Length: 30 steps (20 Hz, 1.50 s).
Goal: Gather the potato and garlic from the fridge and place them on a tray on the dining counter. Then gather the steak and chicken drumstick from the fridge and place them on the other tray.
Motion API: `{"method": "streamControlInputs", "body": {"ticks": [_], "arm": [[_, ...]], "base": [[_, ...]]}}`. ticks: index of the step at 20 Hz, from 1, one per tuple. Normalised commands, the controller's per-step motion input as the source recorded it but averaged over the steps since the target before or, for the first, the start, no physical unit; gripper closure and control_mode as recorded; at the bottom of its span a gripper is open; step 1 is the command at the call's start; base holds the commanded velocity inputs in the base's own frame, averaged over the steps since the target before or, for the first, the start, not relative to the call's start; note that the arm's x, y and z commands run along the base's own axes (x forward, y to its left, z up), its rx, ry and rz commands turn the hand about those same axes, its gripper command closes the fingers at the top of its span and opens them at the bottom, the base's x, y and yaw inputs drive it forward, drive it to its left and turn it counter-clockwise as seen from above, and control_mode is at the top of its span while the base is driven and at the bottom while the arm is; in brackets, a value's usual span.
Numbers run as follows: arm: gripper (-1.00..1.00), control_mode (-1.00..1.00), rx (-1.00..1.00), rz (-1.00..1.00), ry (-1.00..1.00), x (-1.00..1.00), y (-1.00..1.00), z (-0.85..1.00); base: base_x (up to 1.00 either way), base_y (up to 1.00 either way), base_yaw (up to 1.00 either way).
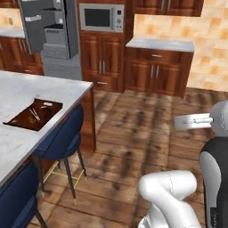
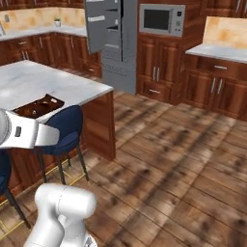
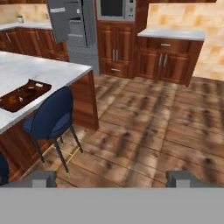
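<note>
The fridge stands at the far wall with a door swung open, showing its door shelves. On the dining counter lies a dark brown tray holding a few small things, one of them pale, too small to name. I cannot make out the potato, garlic, steak or chicken drumstick from here. My gripper hangs over the wooden floor, far from fridge and tray. It is open with nothing between its fingertips.
Blue stools stand along the island's near side. A microwave sits above the wall cabinets, and a grey counter runs to the right. Open wooden floor stretches between me and the fridge.
</note>
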Motion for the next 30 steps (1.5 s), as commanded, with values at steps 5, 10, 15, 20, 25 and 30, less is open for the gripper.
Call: {"method": "streamControlInputs", "body": {"ticks": [5,10,15,20,25,30], "arm": [[-1.00,1.00,0.00,0.00,0.00,0.00,0.00,0.00],[-1.00,1.00,0.00,0.00,0.00,0.00,0.00,0.00],[-1.00,1.00,0.00,0.00,0.00,0.00,0.00,0.00],[-1.00,1.00,0.00,0.00,0.00,0.00,0.00,0.00],[-1.00,1.00,0.00,0.00,0.00,0.00,0.00,0.00],[-1.00,1.00,0.00,0.00,0.00,0.00,0.00,0.00]], "base": [[1.00,-0.85,-0.31],[1.00,-0.75,-0.18],[1.00,-0.71,-0.03],[1.00,-0.53,-0.17],[1.00,-0.08,-0.05],[1.00,0.23,-0.10]]}}
